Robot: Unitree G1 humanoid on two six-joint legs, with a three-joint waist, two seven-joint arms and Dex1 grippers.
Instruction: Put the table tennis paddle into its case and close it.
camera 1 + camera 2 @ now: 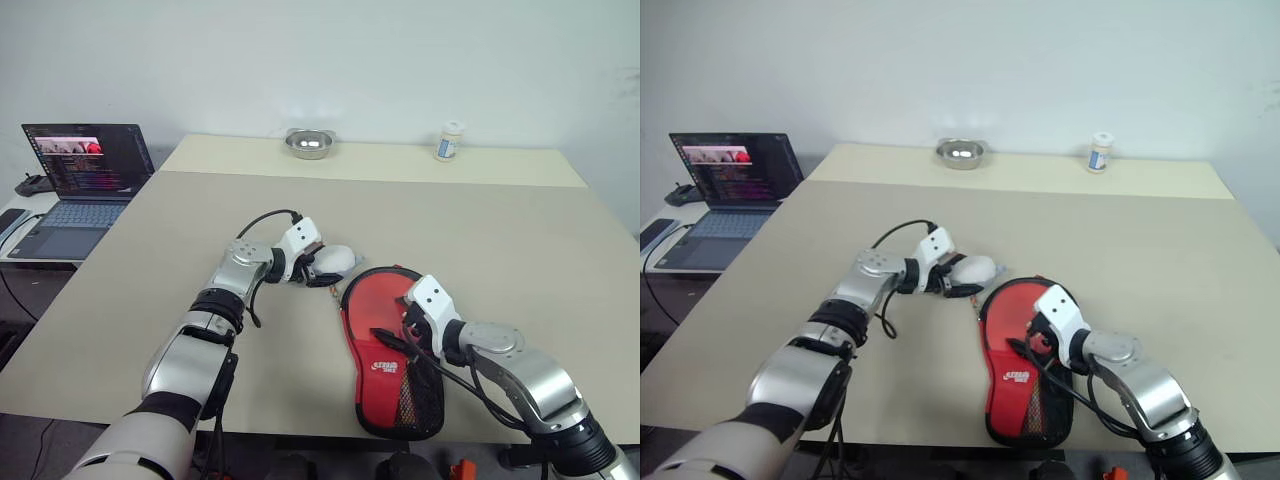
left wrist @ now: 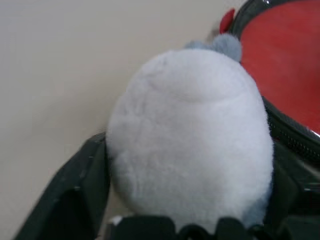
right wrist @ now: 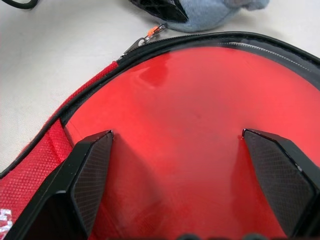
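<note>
Care is paying here: the left tool (image 1: 322, 268) is cupping a white plush toy (image 1: 335, 262) unclamped, while the right tool (image 3: 182, 180), fingers apart, is hovering over the case (image 1: 372, 390)'s glossy red paddle (image 3: 200, 125).

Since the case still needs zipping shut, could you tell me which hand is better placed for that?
Left, probably. The left hand is at the white fluffy ball beside the zip pull on the case rim; the open right hand is over the red paddle face, away from it.
</note>
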